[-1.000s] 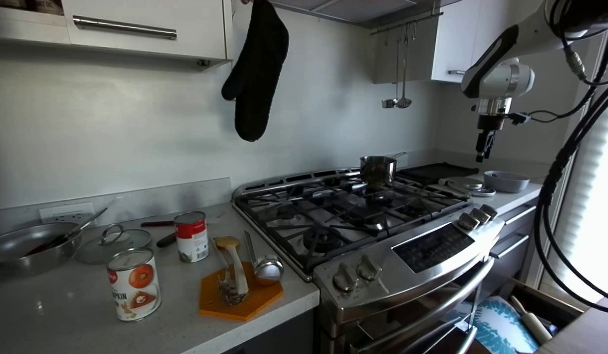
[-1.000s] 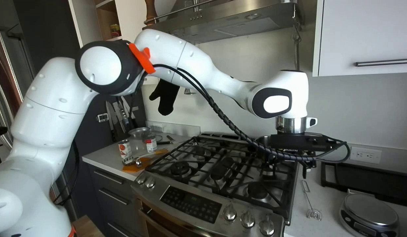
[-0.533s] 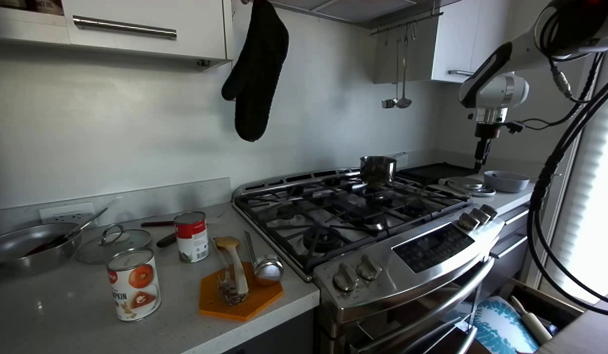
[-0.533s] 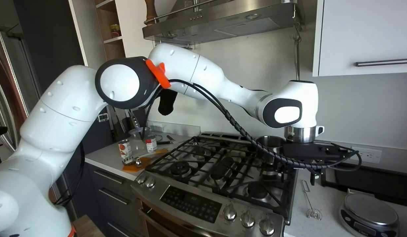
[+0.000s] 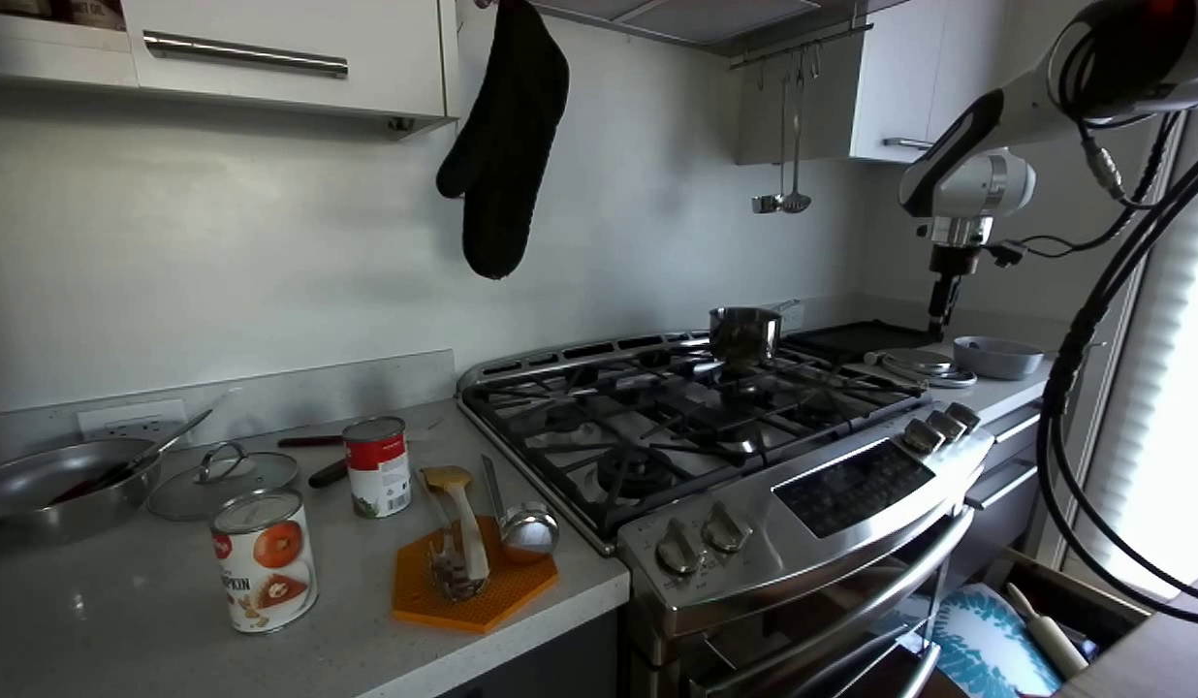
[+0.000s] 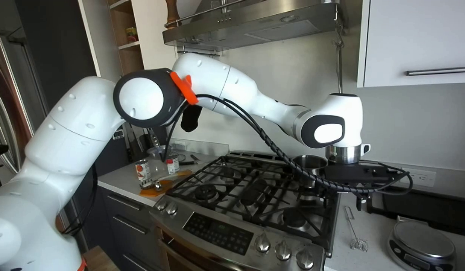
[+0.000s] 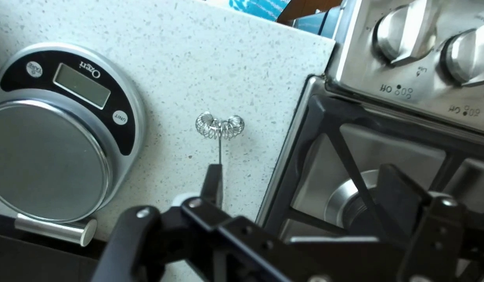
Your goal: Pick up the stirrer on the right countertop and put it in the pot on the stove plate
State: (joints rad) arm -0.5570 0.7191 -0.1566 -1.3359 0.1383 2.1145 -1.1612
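Note:
The stirrer, a thin wire whisk with a coiled head (image 6: 359,244), lies on the pale right countertop (image 6: 375,250) beside the stove. In the wrist view its coil (image 7: 220,127) shows ahead of the left finger, which hides its handle. My gripper (image 7: 302,174) is open and empty, its fingers wide apart. One finger is over the stirrer's line and the other over the stove plate (image 7: 312,168). In both exterior views the gripper (image 5: 941,315) (image 6: 341,203) hangs above the surfaces, pointing down. The steel pot (image 5: 744,336) (image 6: 307,163) stands on the stove's back burner.
A kitchen scale (image 6: 422,241) (image 7: 46,156) sits beside the stirrer. A black griddle (image 6: 428,209) lies behind it, and a grey bowl (image 5: 996,358) stands near the scale. The range hood (image 6: 255,28) and hanging utensils (image 6: 339,60) are above. Cans and an orange board (image 5: 473,582) occupy the longer counter.
The arm has reached farther over the right countertop and the gripper has come down, mostly in the first half second, with only slight motion since. The stirrer and pot have not moved.

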